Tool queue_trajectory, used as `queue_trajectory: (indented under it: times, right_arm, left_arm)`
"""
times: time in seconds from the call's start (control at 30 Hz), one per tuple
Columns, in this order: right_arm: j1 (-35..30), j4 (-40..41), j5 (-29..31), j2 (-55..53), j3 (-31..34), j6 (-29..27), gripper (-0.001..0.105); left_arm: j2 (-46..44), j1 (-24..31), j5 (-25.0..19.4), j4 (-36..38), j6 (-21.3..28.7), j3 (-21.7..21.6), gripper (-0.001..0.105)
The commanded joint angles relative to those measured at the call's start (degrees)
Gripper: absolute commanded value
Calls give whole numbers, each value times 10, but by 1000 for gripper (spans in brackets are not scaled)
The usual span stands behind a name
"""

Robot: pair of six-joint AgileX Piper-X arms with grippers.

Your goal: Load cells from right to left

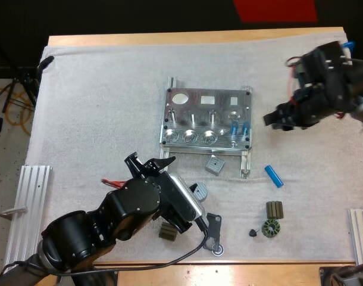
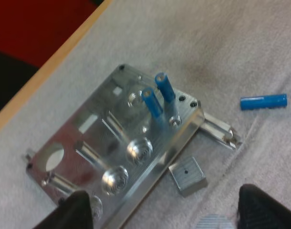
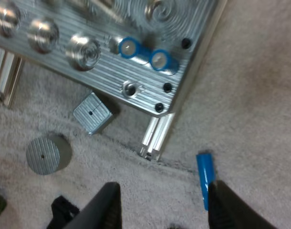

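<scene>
Aluminium is the main material here: the metal fixture (image 1: 206,116) lies flat at the middle of the white mat (image 1: 98,107), with bare mat open on its far, left and right sides. Two blue cells (image 1: 234,126) stand upright side by side near the fixture's near right corner, and three ringed sockets sit in a row to their left. A loose blue cell (image 1: 274,176) lies on the mat off that same corner, apart from the fixture. The right gripper (image 1: 275,119) hangs just beyond the fixture's right edge, fingers partly open and clear of everything. The left gripper (image 1: 143,162) hangs by the near left corner, fingers wide, holding nothing. Crowding the near side are a metal cube (image 1: 214,165), a ribbed disc (image 1: 197,190), a black bracket (image 1: 214,229) and dark toothed parts (image 1: 275,210). Aluminium rails (image 1: 27,202) lie along the left and right ends of the wooden table (image 1: 193,38)
</scene>
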Motion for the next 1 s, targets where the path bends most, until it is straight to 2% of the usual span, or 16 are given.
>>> queue_trajectory:
  times: [0.0, 0.13, 0.27, 0.33, 0.53, 0.63, 0.73, 0.77, 0.83, 0.97]
  right_arm:
    - [-9, 5, -15, -16, 8, 1, 42]
    - [-20, 5, -16, -49, 38, 1, 42]
    - [-19, 4, -14, -94, 87, -1, 42]
    - [-19, 0, -7, -118, 112, -8, 42]
    - [-19, -17, 49, -204, 187, -18, 42]
    - [-19, -21, 50, -248, 216, -22, 42]
    - [-19, -18, 50, -291, 235, -22, 42]
    - [-19, -17, 50, -310, 241, -22, 42]
    - [-19, -14, 50, -336, 248, -22, 42]
    - [-19, 27, 50, -376, 250, -22, 42]
  left_arm:
    - [-3, 0, 5, -14, 16, 0, 63]
    - [-3, 0, 8, -29, 48, 0, 63]
    - [-3, 0, 55, -43, 74, 0, 63]
    - [-3, 0, 68, -48, 75, 0, 63]
    - [-3, 0, 71, -74, 73, 0, 63]
    - [2, 0, 95, -88, 73, 0, 62]
    - [19, 0, 141, -90, 78, 0, 57]
    - [28, 0, 156, -90, 84, 0, 56]
    - [42, 0, 156, -90, 96, 0, 56]
    - [74, 0, 160, -90, 159, 0, 56]
